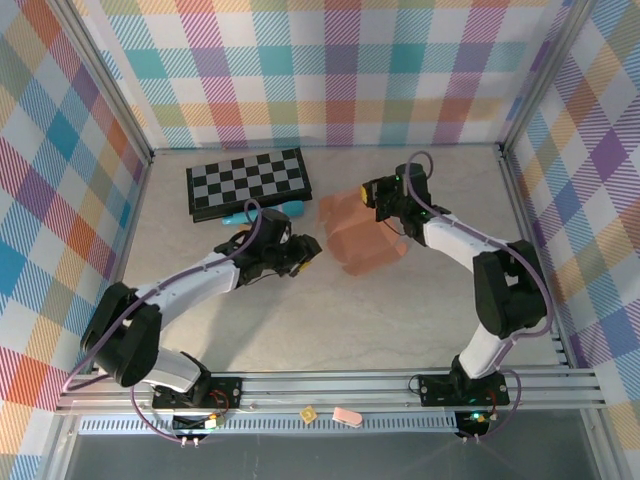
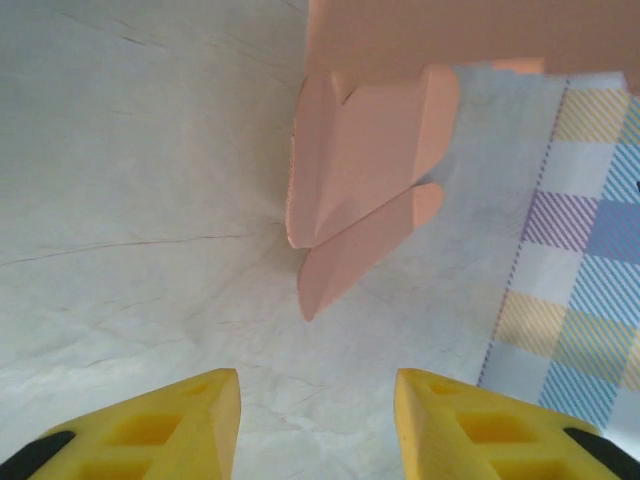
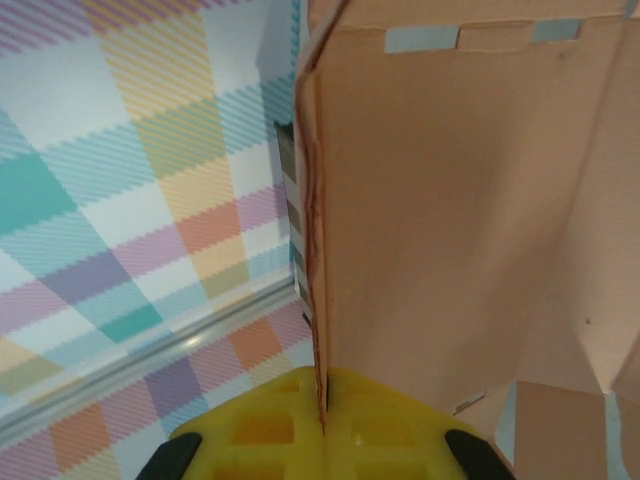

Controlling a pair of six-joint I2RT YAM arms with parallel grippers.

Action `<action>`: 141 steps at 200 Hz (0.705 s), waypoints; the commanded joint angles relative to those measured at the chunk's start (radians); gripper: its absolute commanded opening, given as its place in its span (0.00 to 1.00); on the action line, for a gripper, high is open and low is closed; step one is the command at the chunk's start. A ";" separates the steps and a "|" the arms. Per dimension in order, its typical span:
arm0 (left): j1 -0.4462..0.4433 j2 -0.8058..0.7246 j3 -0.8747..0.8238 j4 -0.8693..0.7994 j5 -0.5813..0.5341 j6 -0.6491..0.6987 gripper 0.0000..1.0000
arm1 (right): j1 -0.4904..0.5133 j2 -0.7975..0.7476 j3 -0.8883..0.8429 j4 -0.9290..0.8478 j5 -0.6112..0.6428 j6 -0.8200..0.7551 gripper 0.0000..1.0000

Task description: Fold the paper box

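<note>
Your paper box (image 1: pixel 362 238) is salmon-orange thin card, plain and unmarked, half raised, with flat panels, creased edges and slotted tabs. Seen from the right wrist, one upright panel of it (image 3: pixel 450 200) runs edge-on straight into your right fingers (image 3: pixel 290 430), which are clenched on that panel's edge, so the box stands directly ahead of and above them. From the left wrist, two rounded flaps of the box (image 2: pixel 370 150) hang ahead of your left fingers (image 2: pixel 200 420), apart from them; those fingers are released, partly open, with bare table between the tips. From above, the box sits between the two sets of fingers, the left fingers (image 1: pixel 305 250) just beside its near-left edge and the right fingers (image 1: pixel 365 192) at its far side. The table (image 1: pixel 350 320) is pale grey with a faint marbled look, and pastel plaid walls (image 1: pixel 330 70) close it in on three sides. You have one box, one black-and-grey chessboard (image 1: pixel 248 182) beyond the left fingers, and two arms.
</note>
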 commanded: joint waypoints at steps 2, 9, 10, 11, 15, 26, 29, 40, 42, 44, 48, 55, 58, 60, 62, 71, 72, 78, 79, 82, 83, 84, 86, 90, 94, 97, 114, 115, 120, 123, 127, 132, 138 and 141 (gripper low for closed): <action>0.062 -0.051 0.016 -0.201 -0.065 0.091 0.42 | 0.015 0.042 -0.010 0.167 -0.101 -0.102 0.00; 0.084 -0.056 0.019 -0.200 -0.067 0.105 0.41 | 0.014 0.056 -0.022 0.202 -0.126 -0.114 0.00; 0.088 -0.057 0.020 -0.199 -0.066 0.108 0.41 | 0.015 0.057 -0.025 0.206 -0.131 -0.116 0.00; 0.091 -0.058 0.020 -0.197 -0.066 0.110 0.41 | 0.015 0.058 -0.027 0.210 -0.133 -0.117 0.00; 0.101 -0.059 0.024 -0.192 -0.065 0.119 0.41 | 0.014 0.064 -0.039 0.237 -0.146 -0.121 0.00; 0.125 -0.051 0.046 -0.184 -0.063 0.160 0.39 | 0.015 0.076 -0.069 0.292 -0.172 -0.134 0.00; 0.130 -0.046 0.054 -0.183 -0.059 0.177 0.39 | 0.014 0.079 -0.072 0.297 -0.179 -0.140 0.00; 0.149 -0.018 0.081 -0.170 -0.036 0.240 0.35 | 0.014 0.081 -0.084 0.293 -0.196 -0.164 0.00; 0.151 -0.008 0.085 -0.170 -0.032 0.250 0.35 | 0.014 0.080 -0.086 0.294 -0.198 -0.168 0.00; 0.152 -0.001 0.093 -0.169 -0.028 0.259 0.34 | 0.014 0.081 -0.089 0.296 -0.201 -0.172 0.00; 0.156 0.013 0.104 -0.168 -0.020 0.283 0.32 | 0.014 0.082 -0.094 0.301 -0.204 -0.176 0.00; 0.158 0.037 0.121 -0.164 -0.010 0.322 0.30 | 0.014 0.087 -0.102 0.320 -0.214 -0.180 0.00; 0.158 0.046 0.128 -0.160 -0.004 0.341 0.29 | 0.014 0.091 -0.108 0.335 -0.219 -0.182 0.00; 0.158 0.052 0.131 -0.154 -0.001 0.351 0.29 | 0.014 0.092 -0.110 0.340 -0.221 -0.181 0.00; 0.157 0.056 0.133 -0.148 0.002 0.359 0.28 | 0.014 0.094 -0.114 0.350 -0.224 -0.182 0.00; 0.158 0.072 0.133 -0.127 0.011 0.385 0.26 | 0.014 0.105 -0.126 0.399 -0.237 -0.178 0.00; 0.157 0.073 0.132 -0.127 0.011 0.387 0.26 | 0.014 0.106 -0.127 0.404 -0.240 -0.177 0.00; 0.157 0.080 0.126 -0.072 0.014 0.403 0.25 | 0.014 0.114 -0.134 0.428 -0.248 -0.177 0.00; 0.157 0.080 0.125 -0.067 0.014 0.405 0.25 | 0.013 0.116 -0.135 0.431 -0.250 -0.177 0.00; 0.155 0.083 0.121 -0.053 0.015 0.414 0.24 | 0.014 0.119 -0.139 0.437 -0.254 -0.179 0.00; 0.155 0.083 0.120 -0.049 0.015 0.417 0.24 | 0.014 0.121 -0.139 0.440 -0.255 -0.180 0.00; 0.155 0.083 0.118 -0.044 0.015 0.421 0.24 | 0.013 0.122 -0.140 0.443 -0.255 -0.181 0.00; 0.154 0.083 0.114 -0.035 0.014 0.428 0.24 | 0.012 0.123 -0.142 0.447 -0.260 -0.181 0.00; 0.151 0.082 0.107 -0.015 0.013 0.444 0.24 | 0.013 0.127 -0.145 0.454 -0.266 -0.184 0.00; 0.149 0.085 0.097 0.004 0.013 0.460 0.24 | 0.013 0.130 -0.148 0.457 -0.272 -0.187 0.00; 0.146 0.085 0.090 0.017 0.013 0.473 0.24 | 0.012 0.134 -0.149 0.458 -0.277 -0.188 0.00; 0.127 0.094 0.051 0.075 0.014 0.542 0.25 | 0.012 0.145 -0.160 0.481 -0.297 -0.196 0.00; 0.126 0.096 0.050 0.079 0.015 0.544 0.25 | 0.012 0.146 -0.161 0.481 -0.298 -0.196 0.00; 0.121 0.101 0.036 0.107 0.023 0.569 0.25 | 0.011 0.146 -0.164 0.484 -0.301 -0.196 0.00; 0.117 0.102 0.024 0.126 0.027 0.585 0.24 | 0.010 0.146 -0.166 0.485 -0.302 -0.198 0.00; 0.109 0.099 0.007 0.156 0.024 0.606 0.24 | 0.012 0.145 -0.167 0.485 -0.303 -0.199 0.00; 0.097 0.090 -0.019 0.195 0.012 0.634 0.24 | 0.011 0.144 -0.171 0.482 -0.303 -0.201 0.00; 0.083 0.079 -0.049 0.243 -0.009 0.660 0.23 | 0.011 0.142 -0.175 0.480 -0.302 -0.204 0.00; 0.078 0.076 -0.062 0.259 -0.018 0.670 0.23 | 0.010 0.141 -0.176 0.480 -0.302 -0.204 0.00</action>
